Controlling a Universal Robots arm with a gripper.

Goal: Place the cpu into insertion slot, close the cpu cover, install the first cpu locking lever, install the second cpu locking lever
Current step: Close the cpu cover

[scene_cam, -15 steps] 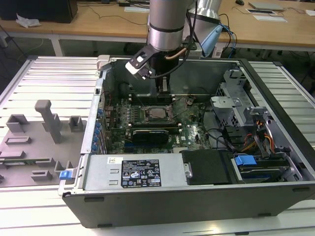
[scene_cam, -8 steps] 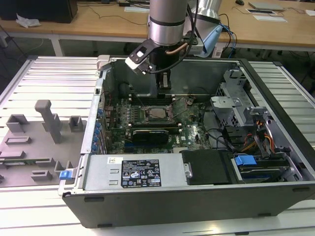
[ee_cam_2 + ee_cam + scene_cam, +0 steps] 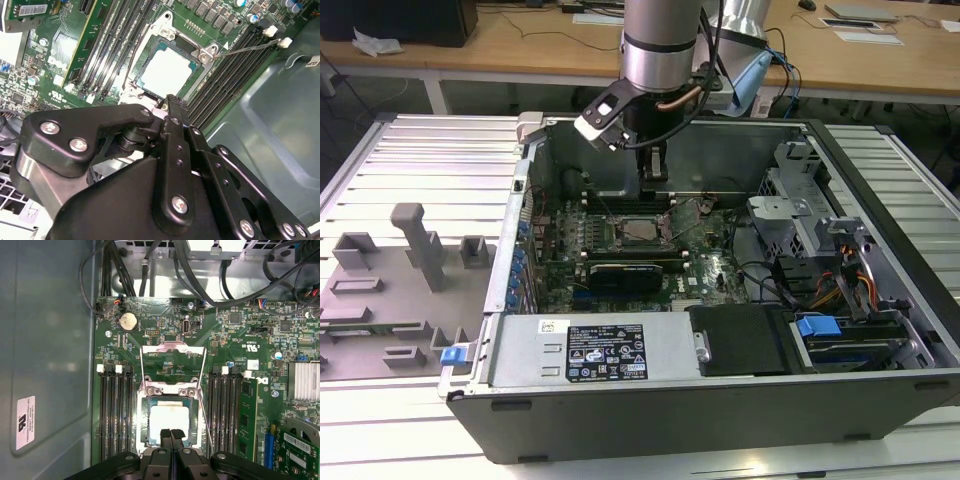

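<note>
cpu (image 3: 642,232), small flat square chip with pale silver-grey metal top, sits in the square dark-framed insertion slot (image 3: 618,233) on the green motherboard (image 3: 710,265) inside the open grey computer case (image 3: 720,420). In the exterior view the black gripper (image 3: 655,178) hangs right over it. Second wrist view: fingers pressed together, nothing pinched, tips at the chip's edge; contact unclear. First wrist view: thin silver hinged cpu cover (image 3: 173,346) flipped open beyond the slot, chip uncovered.

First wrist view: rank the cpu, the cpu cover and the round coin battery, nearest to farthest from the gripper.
1. cpu, in the insertion slot, right at the gripper.
2. cpu cover, raised open, beyond the slot.
3. coin battery, out past the cover.
</note>
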